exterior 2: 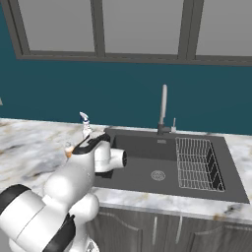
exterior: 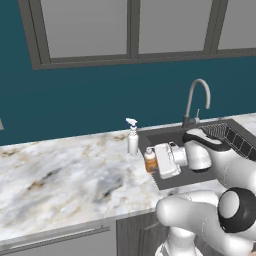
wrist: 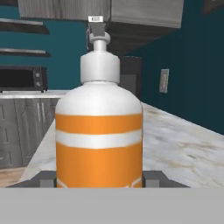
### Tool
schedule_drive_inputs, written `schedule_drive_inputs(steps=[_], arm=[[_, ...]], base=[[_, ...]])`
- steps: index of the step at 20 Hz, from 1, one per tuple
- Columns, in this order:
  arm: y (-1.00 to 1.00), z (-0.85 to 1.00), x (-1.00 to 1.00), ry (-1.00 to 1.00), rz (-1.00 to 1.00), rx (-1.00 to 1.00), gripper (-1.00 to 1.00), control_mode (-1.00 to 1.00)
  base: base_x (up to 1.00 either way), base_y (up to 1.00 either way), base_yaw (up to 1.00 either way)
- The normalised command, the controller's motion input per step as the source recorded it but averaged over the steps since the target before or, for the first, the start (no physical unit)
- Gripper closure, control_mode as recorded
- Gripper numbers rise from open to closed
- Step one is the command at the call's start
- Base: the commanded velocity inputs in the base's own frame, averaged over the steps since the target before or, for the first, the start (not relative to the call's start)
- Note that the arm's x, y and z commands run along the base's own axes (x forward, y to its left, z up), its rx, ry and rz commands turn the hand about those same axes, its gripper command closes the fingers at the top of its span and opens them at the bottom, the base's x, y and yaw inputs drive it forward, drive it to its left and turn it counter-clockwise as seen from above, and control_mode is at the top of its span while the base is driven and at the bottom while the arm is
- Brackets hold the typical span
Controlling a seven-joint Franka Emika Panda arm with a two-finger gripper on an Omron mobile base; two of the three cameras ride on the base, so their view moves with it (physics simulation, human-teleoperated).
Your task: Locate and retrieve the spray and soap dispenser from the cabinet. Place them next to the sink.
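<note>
Soap dispenser between fingers; spray just beside, sink adjacent.

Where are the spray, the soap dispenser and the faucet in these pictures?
spray (exterior: 133, 141): left base view, on its white body.
soap dispenser (wrist: 99, 144): hand view, on its orange body, between the gripper's fingertips.
faucet (exterior 2: 163, 106): right base view, on its upright silver neck.

Both base views look down at the sink from the front; the hand view faces along the counter.
</note>
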Motion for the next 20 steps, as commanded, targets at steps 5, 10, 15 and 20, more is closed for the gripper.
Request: schedule_drive_inputs(steps=[5,10,15,20], arm=[[0.21,-0.29,0.16,-0.01,-0.05,0.00,1.00,-1.00],[0.15,-0.22,0.15,0.01,-0.04,0.00,1.00,-1.00],[0.08,-0.25,0.19,0.00,-0.03,0.00,1.00,-1.00],[0.03,-0.32,0.23,0.00,-0.03,0.00,1.00,-1.00]], base=[[0.00,0.00,0.00],[0.00,0.00,0.00],[0.00,0.00,0.00],[0.00,0.00,0.00]])
